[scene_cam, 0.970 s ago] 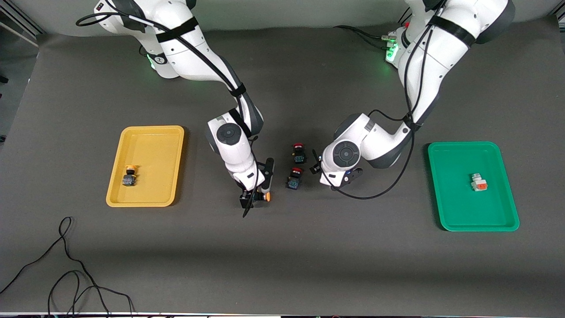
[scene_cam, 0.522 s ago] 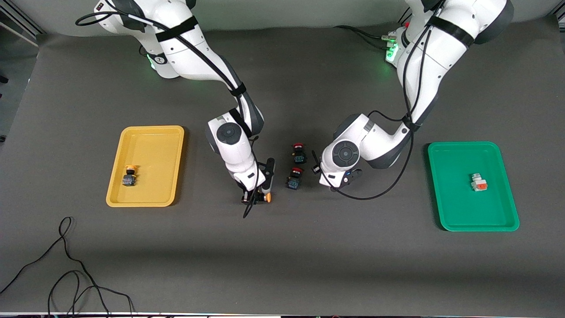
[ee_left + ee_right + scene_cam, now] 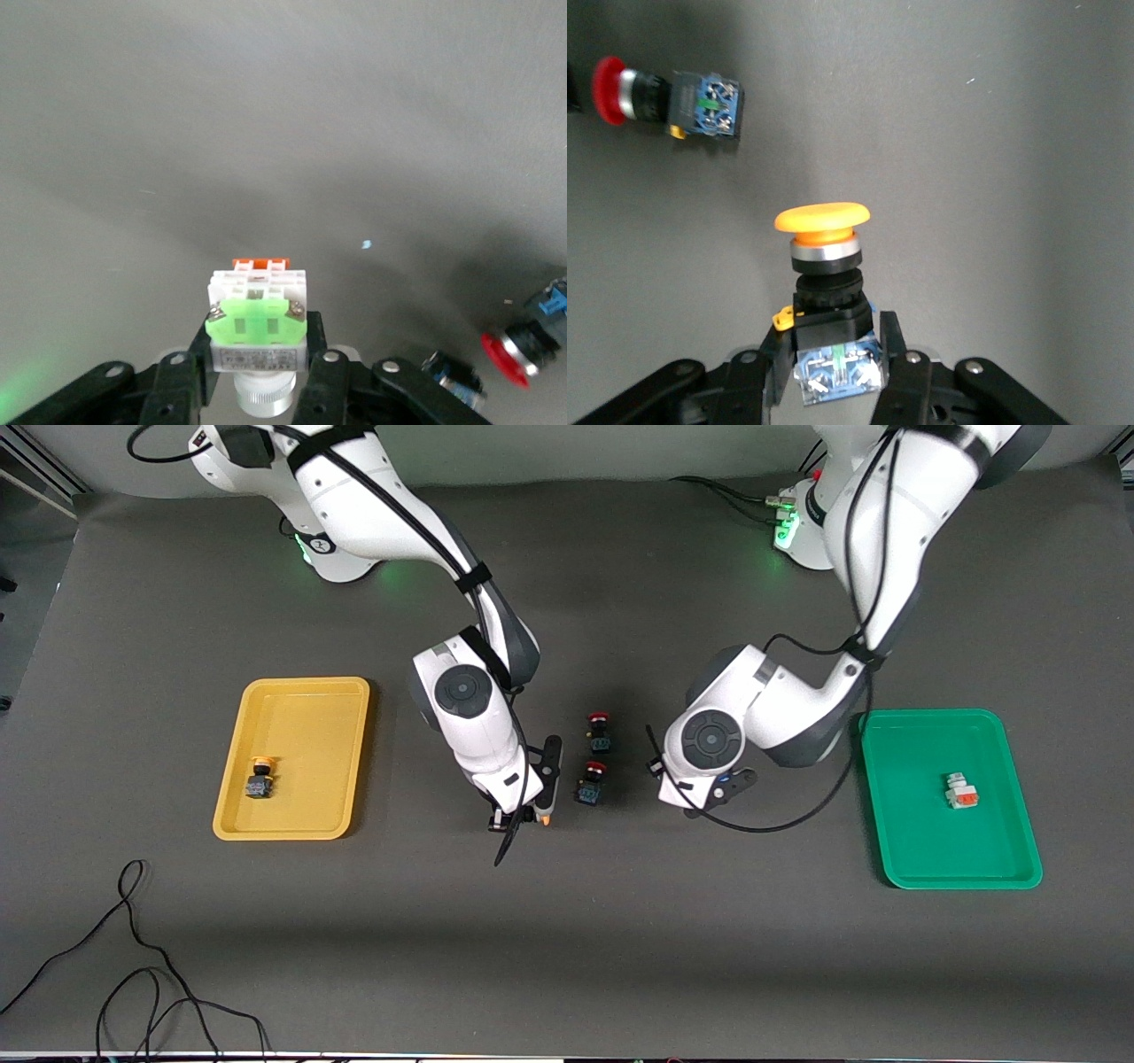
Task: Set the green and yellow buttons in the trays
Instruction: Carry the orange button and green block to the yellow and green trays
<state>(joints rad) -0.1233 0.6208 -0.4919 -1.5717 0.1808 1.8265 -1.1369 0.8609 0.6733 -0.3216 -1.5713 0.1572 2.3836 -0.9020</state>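
Observation:
My right gripper (image 3: pixel 524 815) (image 3: pixel 833 359) is shut on a dark-bodied button with a round orange-yellow cap (image 3: pixel 822 257) (image 3: pixel 543 818) and holds it above the mat, beside the red-capped switches. My left gripper (image 3: pixel 713 795) (image 3: pixel 257 367) is shut on a whitish button with a square green face (image 3: pixel 257 320), held above the mat between the red-capped switches and the green tray (image 3: pixel 921 841). That tray holds a whitish button with an orange-red face (image 3: pixel 960 791). The yellow tray (image 3: pixel 306 726) holds another yellow-capped button (image 3: pixel 260 777).
Two dark switches with red caps (image 3: pixel 600 732) (image 3: pixel 591 781) lie on the mat between the grippers; they also show in the right wrist view (image 3: pixel 664 93) and the left wrist view (image 3: pixel 509 347). Loose black cables (image 3: pixel 133 957) lie near the front camera at the right arm's end.
Both grippers have risen from the mat with their buttons. The left gripper has shifted toward the green tray. The right gripper has moved only a little.

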